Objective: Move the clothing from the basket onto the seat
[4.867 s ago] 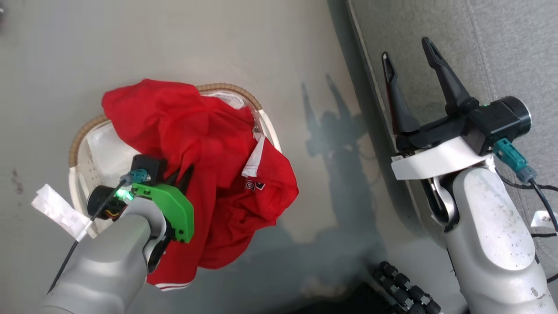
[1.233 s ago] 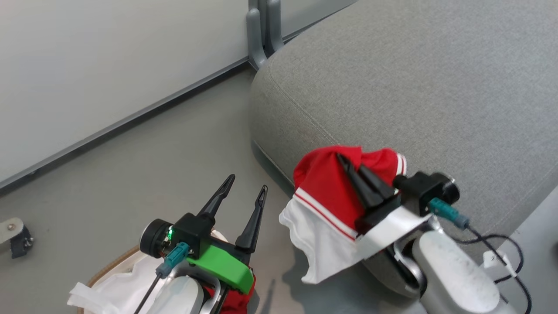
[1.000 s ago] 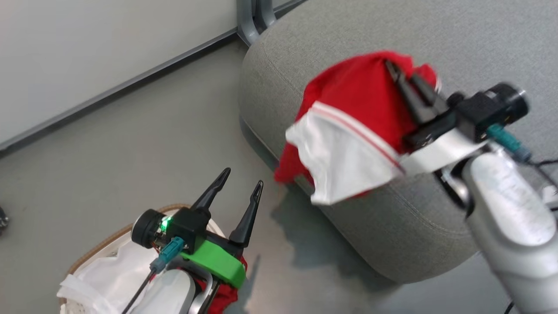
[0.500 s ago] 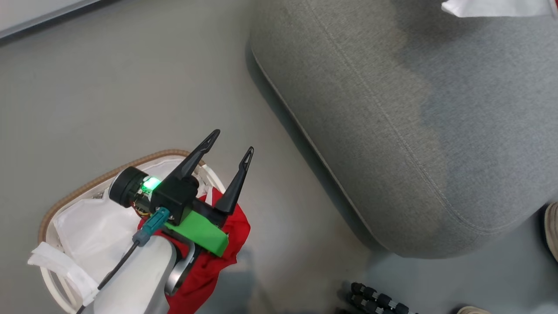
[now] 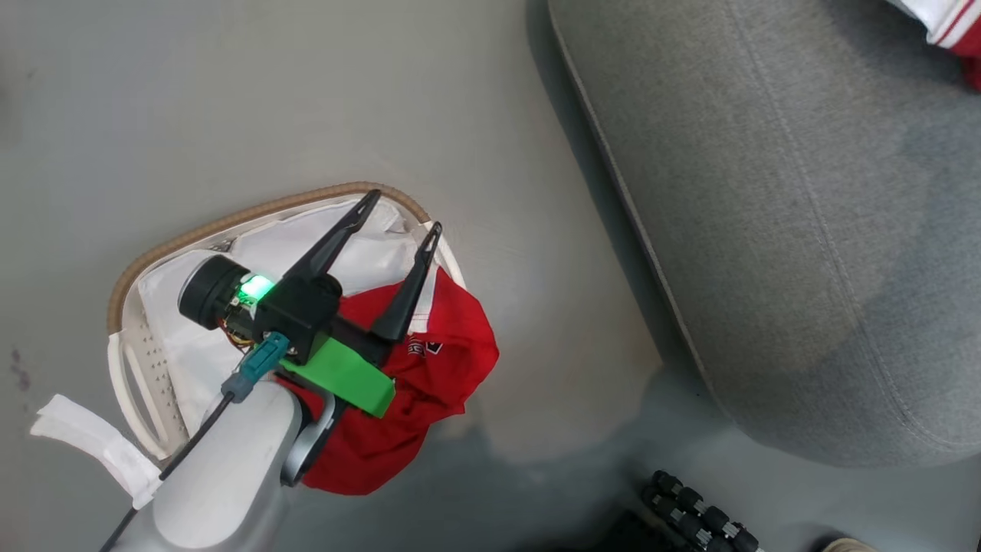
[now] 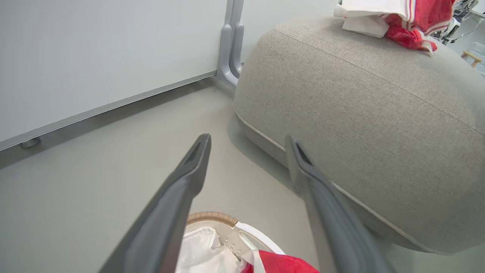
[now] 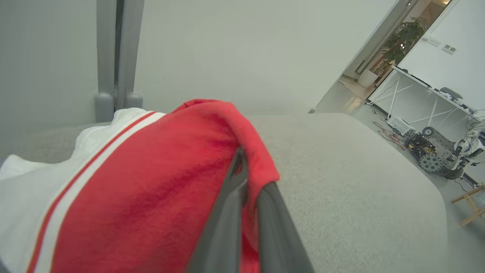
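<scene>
A red piece of clothing (image 5: 429, 376) with a dark chest logo hangs over the right side of the white basket (image 5: 134, 360), above its white liner (image 5: 368, 249). Over the basket my left gripper (image 5: 405, 211) stands open and holds nothing; its wrist view has the open left gripper (image 6: 248, 139) aimed at the floor beside the grey seat (image 6: 360, 113). A second red and white piece of clothing (image 7: 151, 182) lies on top of the seat (image 7: 341, 159), with my right gripper (image 7: 240, 161) shut on a red fold. That same clothing (image 5: 950, 23) peeks in at the head view's top right corner.
The seat (image 5: 805, 230) takes up the right of the head view, with bare grey floor (image 5: 536, 307) between it and the basket. A black ribbed part (image 5: 697, 514) lies at the bottom edge. A grey post (image 6: 231, 49) stands at the wall behind the seat.
The head camera has swung down toward the basket. My right gripper carried the red and white clothing up over the seat and out of the head view. The left gripper has risen and opened above the basket.
</scene>
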Controlling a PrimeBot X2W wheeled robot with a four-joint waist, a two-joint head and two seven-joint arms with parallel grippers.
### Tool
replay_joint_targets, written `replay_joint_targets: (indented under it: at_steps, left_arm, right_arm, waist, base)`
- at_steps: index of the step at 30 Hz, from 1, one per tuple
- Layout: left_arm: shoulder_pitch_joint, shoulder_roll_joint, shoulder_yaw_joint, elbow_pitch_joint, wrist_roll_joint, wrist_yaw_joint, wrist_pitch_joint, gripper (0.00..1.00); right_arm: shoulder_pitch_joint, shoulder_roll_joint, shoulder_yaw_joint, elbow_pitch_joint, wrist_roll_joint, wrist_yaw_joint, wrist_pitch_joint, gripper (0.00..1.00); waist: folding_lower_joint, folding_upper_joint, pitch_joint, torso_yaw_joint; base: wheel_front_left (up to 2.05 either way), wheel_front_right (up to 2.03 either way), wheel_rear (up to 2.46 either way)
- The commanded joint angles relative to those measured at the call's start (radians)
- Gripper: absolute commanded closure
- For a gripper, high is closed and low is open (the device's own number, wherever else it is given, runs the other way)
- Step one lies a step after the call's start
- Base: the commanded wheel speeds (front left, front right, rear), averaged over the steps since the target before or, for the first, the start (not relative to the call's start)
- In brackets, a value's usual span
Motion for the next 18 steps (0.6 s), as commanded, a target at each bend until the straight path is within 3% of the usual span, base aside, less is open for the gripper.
replay_joint_targets:
  at_steps: [1,5,6,7,13,18]
  left_arm:
    - [-0.02,0.005,0.013,0.003,-0.006,-0.002,0.0,0.0]
    - [-0.009,0.01,0.032,0.014,-0.007,-0.002,0.0,0.0]
    - [-0.005,0.009,0.036,0.017,-0.008,-0.002,0.0,0.0]
    - [0.002,0.006,0.041,0.021,-0.007,-0.002,0.0,0.0]
    - [0.042,-0.027,0.067,0.052,-0.006,-0.002,0.0,0.0]
    - [0.091,-0.057,0.104,0.077,0.004,-0.002,0.0,0.0]
  right_arm:
    - [0.038,0.003,-0.046,0.019,-0.013,-0.001,-0.002,1.0]
    - [0.107,0.026,-0.143,0.047,-0.048,-0.001,-0.002,1.0]
    - [0.12,0.033,-0.158,0.045,-0.052,-0.001,-0.002,0.79]
    - [0.134,0.044,-0.172,0.038,-0.057,-0.001,-0.002,0.0]
    - [0.257,0.097,-0.195,-0.019,-0.07,-0.001,-0.002,0.0]
    - [0.355,0.118,-0.152,-0.078,-0.062,-0.001,-0.002,0.0]
  waist:
    - [-0.0001,-0.0001,0.032,0.046]
    - [-0.0001,-0.0001,0.009,0.045]
    - [-0.0001,-0.0001,0.002,0.044]
    - [-0.0001,-0.0001,-0.01,0.042]
    - [-0.0001,-0.0001,-0.098,0.039]
    - [-0.0001,-0.0001,-0.182,0.042]
  base:
    - [0.0,0.0,0.0]
    - [0.0,0.0,0.0]
    - [0.0,0.0,0.0]
    - [0.0,0.0,0.0]
    - [0.0,0.0,0.0]
    - [0.0,0.0,0.0]
